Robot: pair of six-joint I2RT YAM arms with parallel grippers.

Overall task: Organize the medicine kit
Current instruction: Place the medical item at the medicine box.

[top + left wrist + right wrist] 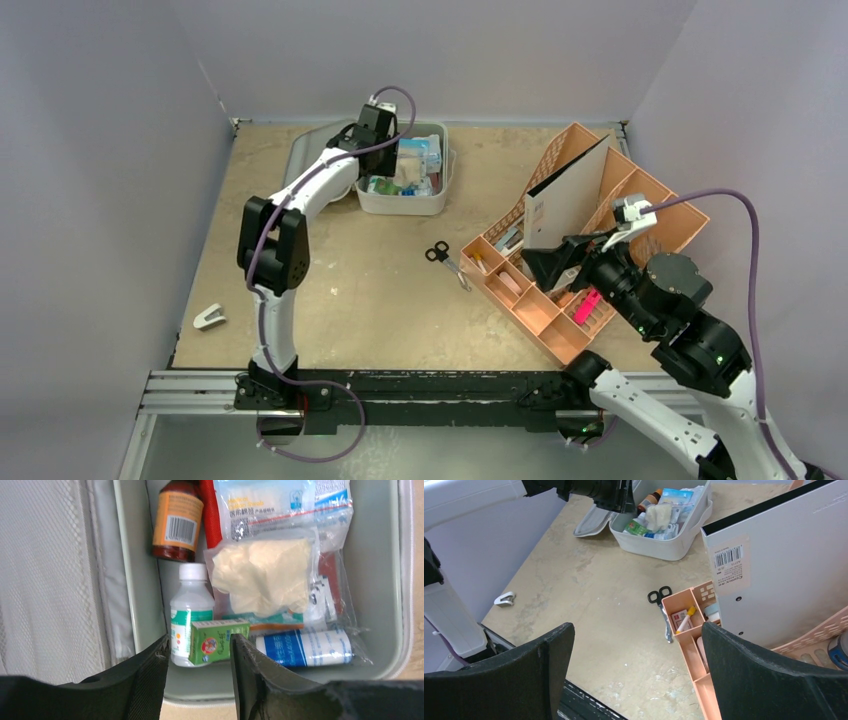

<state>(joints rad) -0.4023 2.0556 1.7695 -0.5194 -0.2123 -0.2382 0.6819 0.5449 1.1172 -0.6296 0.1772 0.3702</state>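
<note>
Parted and empty, my left tool hangs over the open kit far across the counter, green box lengthwise across its gap; my right tool, wide open, is well apart.

Pale grey kit, orange tray, black-handled scissors, green box, orange-labelled amber bottle, mottled tan worktop.
</note>
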